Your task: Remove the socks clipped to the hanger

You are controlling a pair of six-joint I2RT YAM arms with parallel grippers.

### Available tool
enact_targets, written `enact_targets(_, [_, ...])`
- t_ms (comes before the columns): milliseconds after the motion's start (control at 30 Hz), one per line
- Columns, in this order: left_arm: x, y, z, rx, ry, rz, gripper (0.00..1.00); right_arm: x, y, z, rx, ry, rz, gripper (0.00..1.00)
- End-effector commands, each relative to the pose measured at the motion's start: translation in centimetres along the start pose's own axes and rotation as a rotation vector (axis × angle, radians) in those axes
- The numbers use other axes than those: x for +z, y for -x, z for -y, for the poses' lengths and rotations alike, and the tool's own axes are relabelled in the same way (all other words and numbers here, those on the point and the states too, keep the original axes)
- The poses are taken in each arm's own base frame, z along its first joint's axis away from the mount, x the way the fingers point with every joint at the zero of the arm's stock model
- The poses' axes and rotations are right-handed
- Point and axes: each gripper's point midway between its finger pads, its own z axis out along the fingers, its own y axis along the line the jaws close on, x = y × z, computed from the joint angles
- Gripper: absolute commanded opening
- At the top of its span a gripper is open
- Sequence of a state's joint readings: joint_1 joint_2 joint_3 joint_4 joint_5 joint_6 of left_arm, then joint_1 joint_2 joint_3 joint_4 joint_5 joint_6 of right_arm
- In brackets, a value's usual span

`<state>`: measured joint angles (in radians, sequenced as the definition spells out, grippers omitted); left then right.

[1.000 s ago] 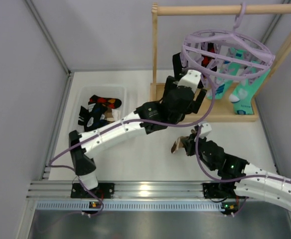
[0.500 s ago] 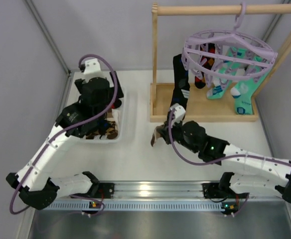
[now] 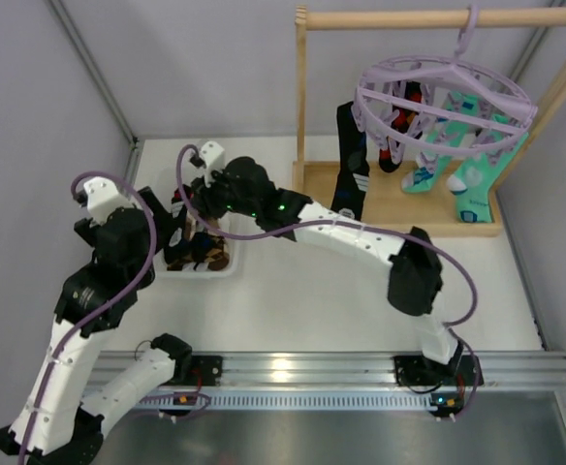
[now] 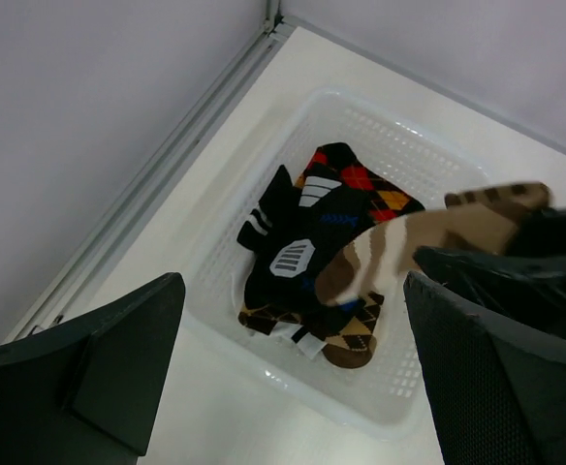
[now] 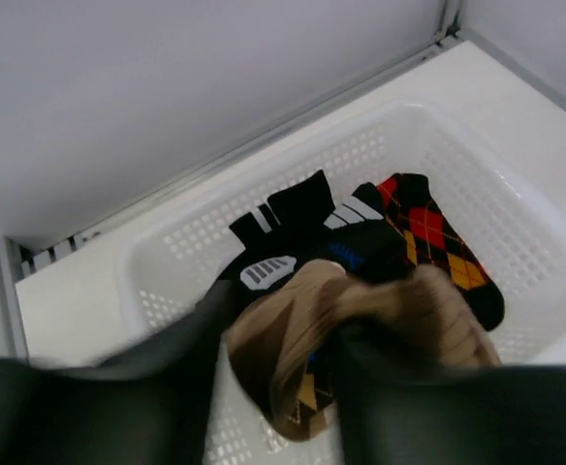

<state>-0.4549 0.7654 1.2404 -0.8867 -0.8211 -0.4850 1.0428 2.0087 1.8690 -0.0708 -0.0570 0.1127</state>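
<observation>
Letting go of a brown sock [image 5: 293,325] with a pale band, the right claw [image 5: 281,383] has its two dark fingers set narrow, with the cloth between them. The sock sticks out past the fingertips and droops at its free end. The wrist picture is blurred there, so whether the fingers still touch it cannot be told. The claw hangs over a white mesh basket [image 5: 545,252], with the sock in the air above the pile inside it.

In that pile lie a black sock with white stripes [image 5: 264,266], a black one with orange-red diamonds [image 5: 438,242] and a brown diamond-patterned one underneath. The left claw [image 4: 293,383] stands wide with nothing between its fingers, just beside the basket on its left side.

Seen from above, the right arm reaches across the white table [image 3: 312,300] to the basket at the far left. Well apart, at the far right, the lilac hanger [image 3: 443,97] hangs by its hook from a wooden rail [image 3: 428,17]. Clipped under it are a long black sock [image 3: 351,170], a shorter black sock with red marks [image 3: 399,131] and turquoise socks [image 3: 477,179], their toes near the frame's wooden base.
</observation>
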Motion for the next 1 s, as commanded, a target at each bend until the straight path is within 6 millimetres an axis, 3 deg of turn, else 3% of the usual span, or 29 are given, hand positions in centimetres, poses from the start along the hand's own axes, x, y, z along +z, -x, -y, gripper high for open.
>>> enact_targets(0, [-0.4, -0.7, -2.6, -0.025, 0.076, 0.031, 0.98, 3.4, -2.9, 2.2, -0.047, -0.007, -0.12, 0.57])
enact_targets(100, [-1.0, -0.7, -3.3, -0.028, 0.068, 0.048, 0.98, 3.9, -2.7, 3.0, -0.033, -0.023, -0.118, 0.66])
enact_targets(133, [-1.1, -1.0, -3.5, -0.018, 0.06, 0.045, 0.98, 3.0, -0.7, 2.7, -0.04, -0.021, -0.078, 0.72])
enact_targets(233, [-1.1, -1.6, -2.7, -0.024, 0.015, 0.022, 0.98, 0.9, 0.3, 3.3, -0.048, -0.067, -0.063, 0.74])
enact_targets(267, [-1.0, -2.1, -2.2, -0.019, -0.005, 0.004, 0.98, -1.2, 3.2, 3.1, -0.051, -0.076, -0.006, 0.75])
enact_targets(300, [-0.9, -2.4, -1.7, -0.018, -0.028, -0.012, 0.98, -2.0, 1.4, 3.8, -0.044, -0.102, -0.043, 0.76])
enact_targets(400, [-1.0, -3.9, 1.4, -0.022, -0.177, -0.084, 0.98, -6.8, 1.6, 5.0, -0.015, -0.164, -0.011, 0.8])
enact_targets(433, [-1.8, -4.4, 4.5, -0.041, -0.342, -0.126, 0.98, -9.9, 3.9, 4.8, -0.007, -0.169, 0.049, 0.81])
enact_targets(467, [-2.3, -4.6, 6.4, -0.055, -0.441, -0.14, 0.98, -10.8, 0.6, 5.2, -0.004, -0.179, -0.007, 0.83])
enact_targets(500, [-2.4, -6.2, 8.1, -0.059, -0.521, -0.184, 0.98, -12.3, 0.2, 5.3, 0.0, -0.19, -0.008, 0.83])
enact_targets(533, [-3.9, -5.8, 11.5, -0.107, -0.708, -0.193, 0.98, -15.3, 1.9, 4.7, 0.007, -0.189, 0.045, 0.86])
enact_targets(567, [-4.3, -6.2, 12.8, -0.129, -0.775, -0.208, 0.98, -16.5, -1.4, 5.0, 0.02, -0.206, -0.01, 0.88])
enact_targets(600, [-4.4, -8.2, 14.4, -0.153, -0.84, -0.279, 0.98, -18.2, -2.0, 5.6, 0.038, -0.249, -0.011, 0.89])
enact_targets(633, [-4.6, -8.5, 15.8, -0.182, -0.905, -0.288, 0.98, -21.6, -0.4, 5.5, 0.067, -0.269, 0.058, 0.9])
enact_targets(667, [-6.2, -7.2, 18.1, -0.222, -1.063, -0.25, 0.98, -23.0, -3.0, 5.9, 0.081, -0.298, 0.026, 0.91])
enact_targets(700, [-5.9, -8.4, 19.2, -0.249, -1.1, -0.275, 0.98, -24.8, -3.7, 6.5, 0.097, -0.346, 0.027, 0.91])
enact_targets(733, [-5.6, -9.5, 20.4, -0.25, -1.129, -0.302, 0.98, -28.1, -2.2, 6.3, 0.124, -0.36, 0.106, 0.93])
enact_targets(767, [-5.7, -7.9, 22.0, -0.277, -1.188, -0.219, 0.99, -29.5, -3.7, 6.9, 0.13, -0.402, 0.096, 0.93])
enact_targets(800, [-5.3, -8.3, 22.9, -0.257, -1.193, -0.206, 0.98, -31.2, -4.6, 7.1, 0.134, -0.427, 0.074, 0.93])
enact_targets(833, [-5.0, -10.0, 25.0, -0.221, -1.195, -0.242, 0.98, -33.8, -3.6, 7.0, 0.151, -0.441, 0.141, 0.93])
enact_targets(867, [-4.6, -10.1, 26.2, -0.203, -1.178, -0.22, 0.98, -35.0, -4.2, 7.3, 0.153, -0.464, 0.141, 0.93])
enact_targets(900, [-6.1, -10.6, 28.0, -0.148, -1.237, -0.201, 0.98, -36.0, -4.1, 7.1, 0.156, -0.462, 0.155, 0.94])
enact_targets(933, [-6.6, -9.8, 29.8, -0.125, -1.269, -0.175, 0.98, -38.0, -3.8, 6.7, 0.16, -0.449, 0.19, 0.94])
enact_targets(967, [-5.9, -12.2, 31.5, -0.069, -1.265, -0.209, 0.98, -38.6, -3.8, 6.2, 0.159, -0.425, 0.203, 0.94])
